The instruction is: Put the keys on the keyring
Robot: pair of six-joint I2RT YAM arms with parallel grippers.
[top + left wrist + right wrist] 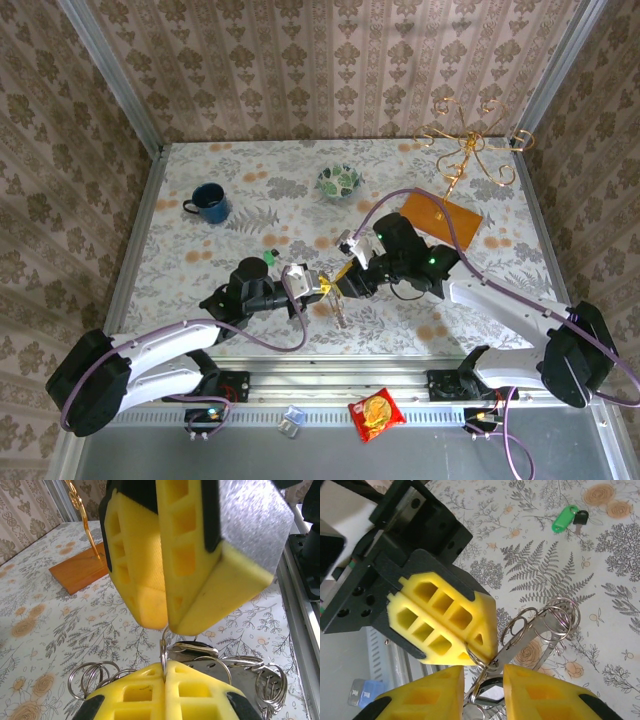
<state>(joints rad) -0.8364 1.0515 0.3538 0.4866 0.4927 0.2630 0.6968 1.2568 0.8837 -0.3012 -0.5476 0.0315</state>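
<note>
keyring with several rings [517, 648], left gripper [164, 666] clamped on one of them

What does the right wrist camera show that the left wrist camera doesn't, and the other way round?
The right wrist view adds a green-tagged key lying on the table, and the left gripper seen from outside, its fingers shut. The left wrist view adds the orange wooden base with its gold wire stand, and the right gripper from outside. Both show the keyring with its rings between the two grippers.

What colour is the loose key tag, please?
The key tag is bright green; right wrist view.
</note>
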